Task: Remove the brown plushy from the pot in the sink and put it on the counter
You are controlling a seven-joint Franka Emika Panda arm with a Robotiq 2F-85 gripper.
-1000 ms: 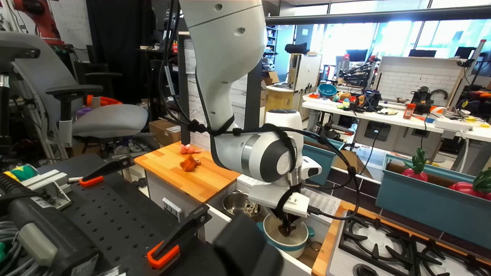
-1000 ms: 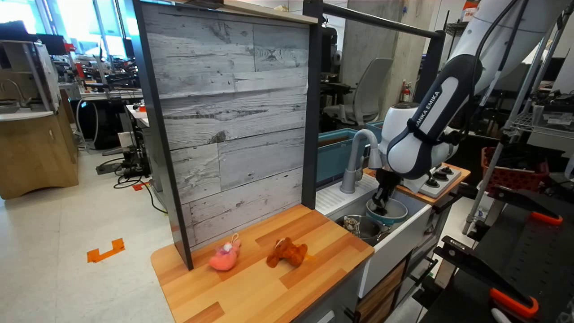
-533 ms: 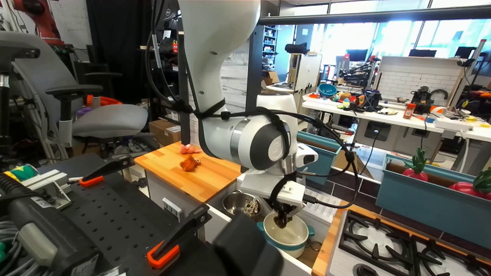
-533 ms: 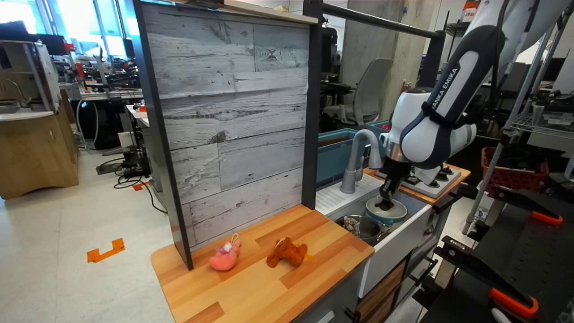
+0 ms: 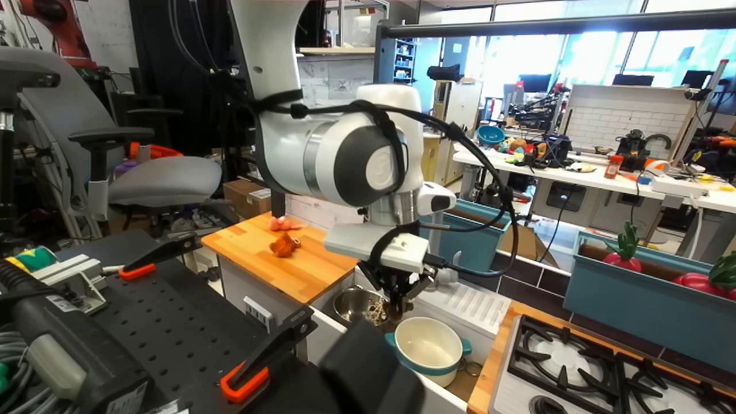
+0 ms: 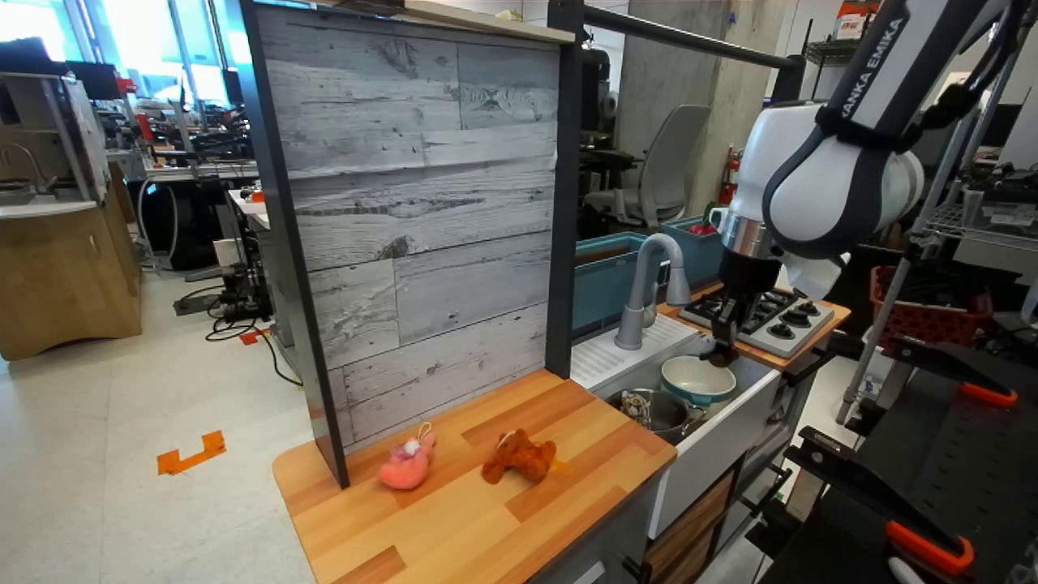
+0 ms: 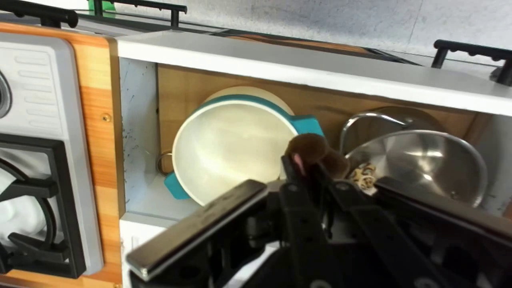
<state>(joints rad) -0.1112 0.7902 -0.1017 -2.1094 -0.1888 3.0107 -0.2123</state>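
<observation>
Jaws clenched on the brown plush toy (image 7: 307, 150), which hangs at their tips over the sink (image 7: 140, 132). In an exterior view the toy is above the rim level of the teal pot (image 5: 428, 339) and apart from it; from the wrist it overlaps one of that pot's handles and the near edge of the metal pot (image 7: 432, 160).

Containers:
- Teal pot: upright in the sink, cream inside visible down to its floor.
- Metal pot: next to it in the sink, holding a spotted tan lump (image 7: 364, 176); cannot tell what it is.
- Planter (image 5: 650, 310): brown filling, red radishes (image 5: 625, 263) with green tops.
- Red basket (image 6: 941, 328): dark contents, too indistinct to name.

Table (image 6: 584, 422), beside the sink: orange plush toy (image 6: 519, 456) and pink plush toy (image 6: 407, 466), lying apart. Stove (image 7: 36, 88) on the sink's opposite side.
</observation>
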